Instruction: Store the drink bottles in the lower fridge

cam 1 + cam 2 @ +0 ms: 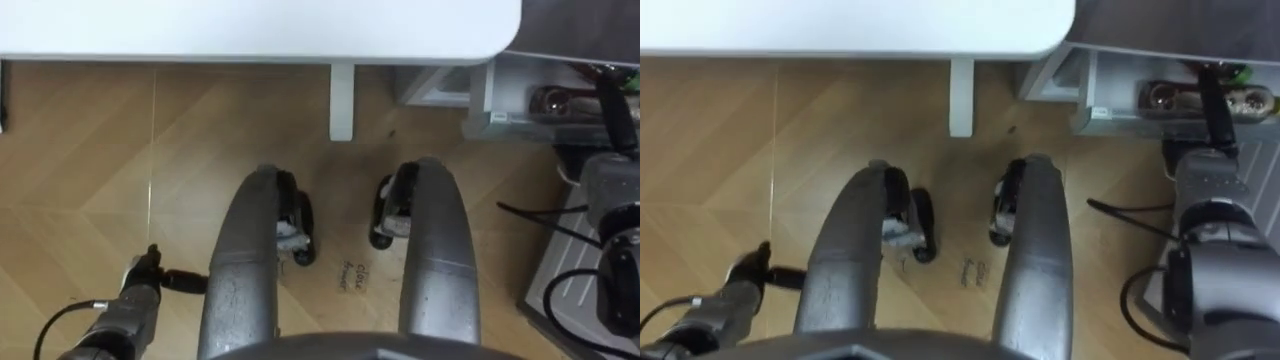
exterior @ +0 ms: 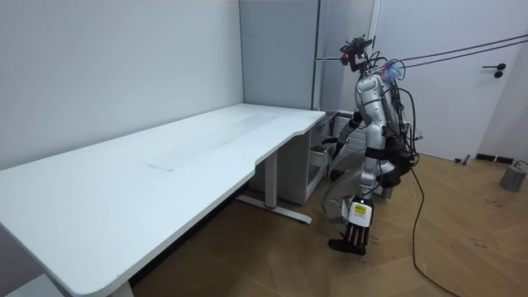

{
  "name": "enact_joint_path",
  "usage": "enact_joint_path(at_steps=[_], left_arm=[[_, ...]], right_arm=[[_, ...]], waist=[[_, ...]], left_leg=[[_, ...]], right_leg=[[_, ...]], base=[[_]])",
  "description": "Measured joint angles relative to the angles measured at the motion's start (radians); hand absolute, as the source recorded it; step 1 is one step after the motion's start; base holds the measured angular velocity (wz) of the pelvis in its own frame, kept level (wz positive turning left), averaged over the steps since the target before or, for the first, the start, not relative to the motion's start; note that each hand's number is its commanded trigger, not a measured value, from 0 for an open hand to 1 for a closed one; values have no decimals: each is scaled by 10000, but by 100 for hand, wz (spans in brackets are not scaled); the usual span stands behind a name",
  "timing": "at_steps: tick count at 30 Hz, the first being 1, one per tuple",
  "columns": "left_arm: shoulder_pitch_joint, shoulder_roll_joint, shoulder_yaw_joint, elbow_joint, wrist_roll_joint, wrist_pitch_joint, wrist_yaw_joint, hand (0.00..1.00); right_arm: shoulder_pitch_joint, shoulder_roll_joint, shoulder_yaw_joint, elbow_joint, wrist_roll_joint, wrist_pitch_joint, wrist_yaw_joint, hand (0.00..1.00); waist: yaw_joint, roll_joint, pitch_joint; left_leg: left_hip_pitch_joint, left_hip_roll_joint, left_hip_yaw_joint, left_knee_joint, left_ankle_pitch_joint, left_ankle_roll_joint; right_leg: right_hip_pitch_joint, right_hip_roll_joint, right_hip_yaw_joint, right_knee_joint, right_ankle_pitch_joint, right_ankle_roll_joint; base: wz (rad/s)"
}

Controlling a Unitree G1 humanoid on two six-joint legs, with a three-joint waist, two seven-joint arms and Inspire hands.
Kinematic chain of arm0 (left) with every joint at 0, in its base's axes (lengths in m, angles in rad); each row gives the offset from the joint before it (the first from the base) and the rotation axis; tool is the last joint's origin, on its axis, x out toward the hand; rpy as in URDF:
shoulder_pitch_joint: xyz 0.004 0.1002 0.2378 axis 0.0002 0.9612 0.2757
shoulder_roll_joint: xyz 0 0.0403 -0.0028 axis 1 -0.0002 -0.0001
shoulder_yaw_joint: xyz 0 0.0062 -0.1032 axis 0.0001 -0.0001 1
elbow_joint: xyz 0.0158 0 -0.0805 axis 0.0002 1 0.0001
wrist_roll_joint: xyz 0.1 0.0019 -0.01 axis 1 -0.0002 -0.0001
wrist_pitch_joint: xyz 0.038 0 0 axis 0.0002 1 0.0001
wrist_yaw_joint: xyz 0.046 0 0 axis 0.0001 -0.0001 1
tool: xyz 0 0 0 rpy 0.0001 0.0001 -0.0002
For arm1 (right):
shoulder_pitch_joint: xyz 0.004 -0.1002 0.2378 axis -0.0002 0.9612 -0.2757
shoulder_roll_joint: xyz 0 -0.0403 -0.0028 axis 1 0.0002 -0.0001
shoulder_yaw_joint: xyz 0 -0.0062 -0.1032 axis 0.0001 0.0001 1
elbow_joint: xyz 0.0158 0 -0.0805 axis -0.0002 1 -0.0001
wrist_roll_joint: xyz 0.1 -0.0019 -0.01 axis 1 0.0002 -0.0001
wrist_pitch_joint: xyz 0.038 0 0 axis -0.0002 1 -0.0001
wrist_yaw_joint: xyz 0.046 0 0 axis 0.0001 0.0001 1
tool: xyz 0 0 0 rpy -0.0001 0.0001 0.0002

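Drinks [image 1: 1160,97] lie in the low fridge [image 1: 1087,85], where our right hand [image 1: 1212,105] reaches, presumably placing them; whether it or the low-hanging left hand [image 1: 750,265] grips anything, we cannot tell.

Long white tabletop [image 2: 165,157] with a curved front edge, carried on a white leg [image 1: 342,100] over a herringbone wood floor [image 1: 90,150]. Grey partition [image 2: 276,49] behind. Farther off, a white door [image 2: 462,99], with a small grey bin [image 2: 515,176] near it.

Knees bent; left hand [image 1: 150,268] low beside thigh; right hand [image 1: 610,112] extended forward.
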Motion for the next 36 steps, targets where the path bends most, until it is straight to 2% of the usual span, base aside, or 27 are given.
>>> enact_joint_path(at_steps=[2, 4, 9, 16, 19, 22, 24, 26, 32, 35, 36], left_arm=[[72, 35, -3, -238, -16, -15, -21, 0], [108, 75, -4, -323, -22, -40, -26, 0], [428, 431, 54, -512, -18, -195, -27, 0], [951, 492, 247, -688, -20, -309, -27, 0], [1168, 496, 388, -920, 29, -390, -41, 0], [1319, 623, 535, -954, 95, -480, -90, 0], [1540, 708, 620, -923, 119, -503, -99, 0], [1658, 721, 641, -862, 181, -470, -101, 0], [1996, 721, 907, -888, 326, -611, -151, 0], [2304, 723, 934, -905, 401, -743, -201, 0], [2435, 724, 938, -903, 389, -770, -203, 0]], right_arm=[[-2, -6, 9, -95, 84, -19, 4, 0], [-2, -32, 114, -179, 121, -53, 4, 0], [-3, -82, 210, -372, 125, -66, -127, 0], [-98, -171, 488, -418, 161, -51, -135, 0], [-435, -311, 513, -435, 151, -29, -144, 0], [-1115, -406, 655, -496, 178, 2, -145, 0], [-1117, -386, 828, -532, 338, 10, -167, 0], [-1119, -391, 993, -770, 189, 25, -207, 0], [-1119, -414, 1598, -1568, 20, -7, -1423, 0], [-1118, -426, 2239, -2234, 4, -10, -2197, 0], [-1118, -447, 2541, -2579, 5, -10, -2627, 0]], waist=[[19, -12, 6], [18, -12, 6], [22, -13, 3], [51, -58, 24], [81, -97, 48], [93, -153, 81], [96, -158, 84], [85, -158, 83], [41, -170, 86], [-13, -173, 88], [-20, -172, 87]], left_leg=[[-47, 104, 68, 75, -29, 52], [-39, 108, 134, 119, -65, 80], [-22, 125, 216, 34, -63, 77], [29, 184, 320, -67, -72, 72], [47, 192, 335, -112, -69, 67], [77, 238, 319, -210, -38, 6], [152, 283, 246, -250, -20, -41], [201, 310, 238, -292, -40, -94], [423, 325, 223, -378, -12, -209], [549, 468, 192, -431, 10, -303], [606, 501, 162, -482, 34, -350]], right_leg=[[-88, 37, 12, 41, 20, 27], [-130, 50, 93, 102, 24, 50], [-194, 64, 200, 73, 34, 63], [-210, -14, 189, -55, 105, -25], [-211, -18, 195, -75, 104, -25], [-186, -13, 112, -144, 120, -62], [-86, 38, 34, -195, 127, -233], [-38, 122, 18, -278, 156, -287], [165, 167, 26, -311, 155, -336], [316, 280, -47, -441, 167, -332], [387, 351, -83, -528, 195, -387]], base=[[-10], [-10], [-2], [-5], [0], [0], [-3], [-11], [-2], [-9], [-12]])
